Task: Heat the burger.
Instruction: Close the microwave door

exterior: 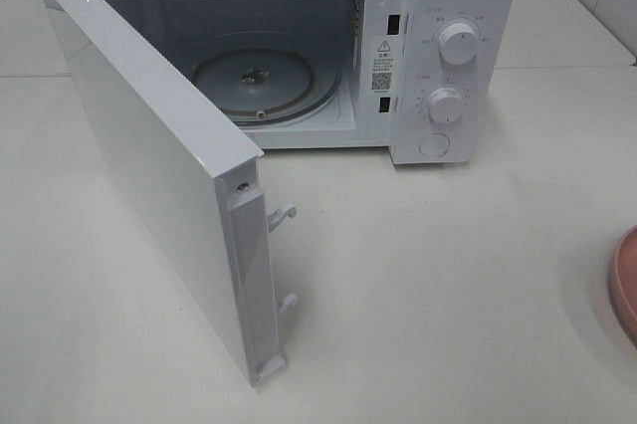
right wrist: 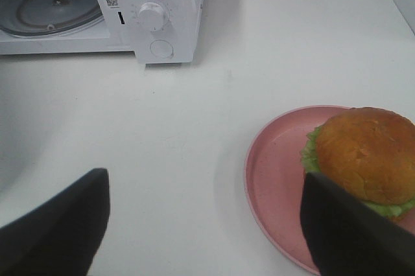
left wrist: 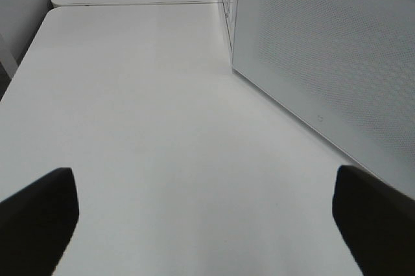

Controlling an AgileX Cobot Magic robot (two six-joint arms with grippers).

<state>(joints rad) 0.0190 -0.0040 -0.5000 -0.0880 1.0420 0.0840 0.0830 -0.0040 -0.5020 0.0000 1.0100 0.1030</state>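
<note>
- The burger [right wrist: 366,153] is being shown sitting bun-up on the pink plate [right wrist: 275,166], which is resting on the worktop [exterior: 448,275] well apart from the microwave [exterior: 438,56], off to its right.
- In the high view only a sliver of the plate is being caught at the right edge, and the burger itself is not being seen there.
- The right hand [right wrist: 207,224] is being held open over the worktop, empty, with one fingertip [right wrist: 350,230] lying over the plate, by the burger's left edge.
- The left hand [left wrist: 204,218] is being held fully open, gripping nothing, beside the outer face of the microwave door [exterior: 149,165].
- The door is being left swung wide and the glass turntable [exterior: 254,81] is being left bare, so the way in is probably unobstructed.
- A round burger is offering no long axis; its stacking axis is pointing upward.
- A squeeze from the sides is likely to be shearing the bun off the lettuce and patty.
- A grip on the plate rim instead is risking a tilt and the burger sliding off.
- The projecting door edge and latch hooks [exterior: 282,215] are being left in the path of a careless approach.
</note>
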